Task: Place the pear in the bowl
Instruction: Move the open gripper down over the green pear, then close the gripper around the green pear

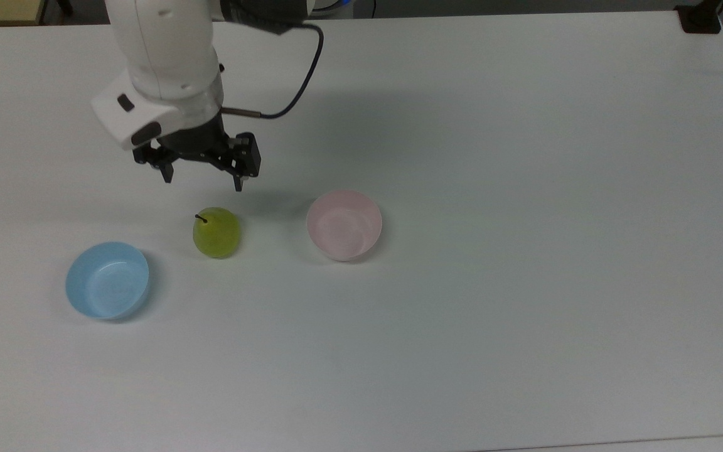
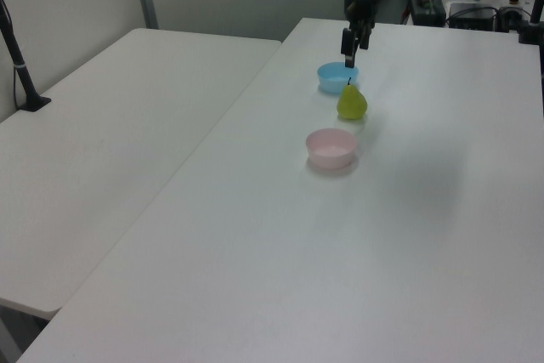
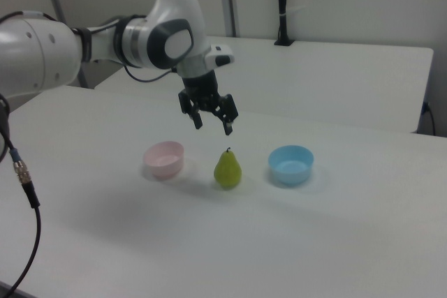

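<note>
A blue bowl (image 1: 107, 280) flanks the pear (image 1: 216, 233) opposite the bowl (image 1: 344, 225).

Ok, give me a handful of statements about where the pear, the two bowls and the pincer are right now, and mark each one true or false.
1. The pear stands upright on the table, stem up. True.
2. The pear lies inside the pink bowl. False: it stands on the table between the pink bowl and the blue bowl.
3. The pincer is shut on the pear. False: it is open and hangs in the air above the pear, apart from it.
4. Both bowls are empty. True.
5. In the right view, the blue bowl is on the pear's left. False: in the right view it is on the pear's right, and the pink bowl is on the pear's left.
</note>
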Robot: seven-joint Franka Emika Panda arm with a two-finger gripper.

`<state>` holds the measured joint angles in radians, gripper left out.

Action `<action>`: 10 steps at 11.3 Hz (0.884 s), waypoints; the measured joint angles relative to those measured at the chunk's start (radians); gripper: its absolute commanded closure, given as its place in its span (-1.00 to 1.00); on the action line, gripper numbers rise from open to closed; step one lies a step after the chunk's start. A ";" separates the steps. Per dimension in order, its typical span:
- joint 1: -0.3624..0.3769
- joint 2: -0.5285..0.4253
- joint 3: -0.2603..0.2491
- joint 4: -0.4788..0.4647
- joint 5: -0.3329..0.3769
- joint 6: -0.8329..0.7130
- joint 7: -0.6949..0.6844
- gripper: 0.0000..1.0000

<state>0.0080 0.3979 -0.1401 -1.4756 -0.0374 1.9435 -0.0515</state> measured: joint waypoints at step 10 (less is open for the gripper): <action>-0.004 0.146 0.000 -0.041 0.000 0.115 -0.184 -0.98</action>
<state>0.0041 0.5439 -0.1402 -1.5163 -0.0376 2.0589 -0.2354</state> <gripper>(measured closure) 0.000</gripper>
